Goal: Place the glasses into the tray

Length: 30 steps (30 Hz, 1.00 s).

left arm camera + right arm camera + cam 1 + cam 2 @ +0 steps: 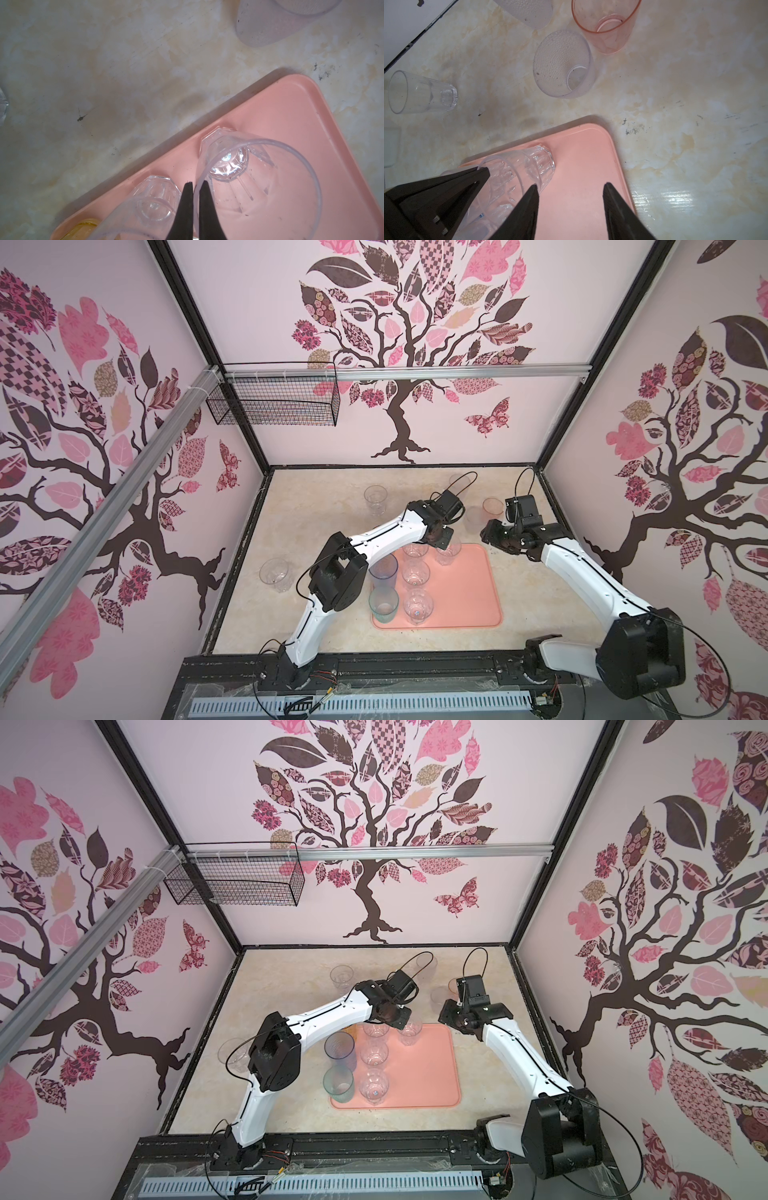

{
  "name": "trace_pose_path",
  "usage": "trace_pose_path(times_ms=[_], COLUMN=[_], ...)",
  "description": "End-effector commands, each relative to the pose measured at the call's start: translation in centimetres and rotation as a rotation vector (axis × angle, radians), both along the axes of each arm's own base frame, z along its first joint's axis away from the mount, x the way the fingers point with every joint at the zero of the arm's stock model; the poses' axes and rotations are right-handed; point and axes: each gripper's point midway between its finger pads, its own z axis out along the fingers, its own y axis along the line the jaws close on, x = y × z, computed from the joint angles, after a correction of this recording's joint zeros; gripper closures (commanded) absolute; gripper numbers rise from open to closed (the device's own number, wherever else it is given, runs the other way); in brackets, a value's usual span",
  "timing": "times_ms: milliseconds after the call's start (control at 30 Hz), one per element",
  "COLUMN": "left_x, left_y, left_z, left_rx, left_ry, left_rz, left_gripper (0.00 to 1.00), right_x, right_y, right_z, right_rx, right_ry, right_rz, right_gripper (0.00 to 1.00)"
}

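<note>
The left gripper point(196, 182) is pinching the rim of a clear glass point(259, 176), its jaws nearly together with only the glass wall between them. That glass is sitting base-down at the far edge of the tray point(469, 585); can't tell if the base is fully resting. The right gripper point(570, 185) is hovering about half open over the tray's far right corner, with nothing between its fingers. Both top views are showing three more clear glasses point(415, 574) standing in the tray, with a blue-grey glass point(383, 568) and a teal glass point(384, 608) along its left edge. An amber glass point(85, 228) is showing at a tray corner in the left wrist view. Standing out on the table point(324, 531): a pink glass point(606, 27), a frosted glass point(562, 66) just beside it, a second frosted glass point(529, 12) near them, a back glass point(376, 497) and a left glass point(276, 572), both clear.
</note>
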Motion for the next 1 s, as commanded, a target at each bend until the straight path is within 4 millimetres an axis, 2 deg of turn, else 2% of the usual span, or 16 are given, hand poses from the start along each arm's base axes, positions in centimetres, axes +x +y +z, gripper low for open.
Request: trace_pose_path(times_ms=[0,100,200,367,400,467,633,733,800,967], left_x=[0.2,0.3,0.3,0.3,0.7,0.7,0.7,1.1,1.3,2.7], left_y=[0.2,0.1,0.0,-0.3,-0.9,-0.9,-0.2,1.6,3.9,11.8], left_z=[-1.0,-0.8,-0.4,1.7,3.6,5.3,11.3,14.2,14.1,16.2], left_rx=[0.026,0.023,0.019,-0.012,-0.047,-0.067,-0.125,-0.134,-0.103,-0.084], left_ry=[-0.007,-0.010,-0.012,-0.029,-0.056,-0.078,-0.194,-0.274,-0.291,-0.373], left_rz=[0.007,0.008,0.004,-0.011,-0.014,-0.022,-0.053,-0.041,-0.012,0.144], left_gripper=[0.96,0.86,0.83,0.78,0.77,0.75,0.66,0.59,0.58,0.54], right_x=[0.0,-0.1,-0.1,-0.2,-0.2,-0.2,-0.2,-0.2,-0.2,-0.1], right_y=[0.0,0.0,-0.1,-0.2,-0.1,-0.1,0.0,0.4,0.9,3.2], right_z=[0.3,0.3,0.2,0.2,0.2,0.3,0.3,0.1,-0.1,-0.5], right_rx=[0.002,0.001,-0.004,-0.005,-0.004,-0.002,0.005,0.021,0.039,0.036], right_ry=[-0.012,-0.012,-0.014,-0.009,-0.009,-0.011,-0.006,0.003,0.006,0.037], right_rz=[0.004,0.006,0.005,0.005,0.007,0.006,0.008,0.019,0.035,0.102], right_gripper=[0.47,0.47,0.47,0.47,0.47,0.47,0.48,0.48,0.48,0.48])
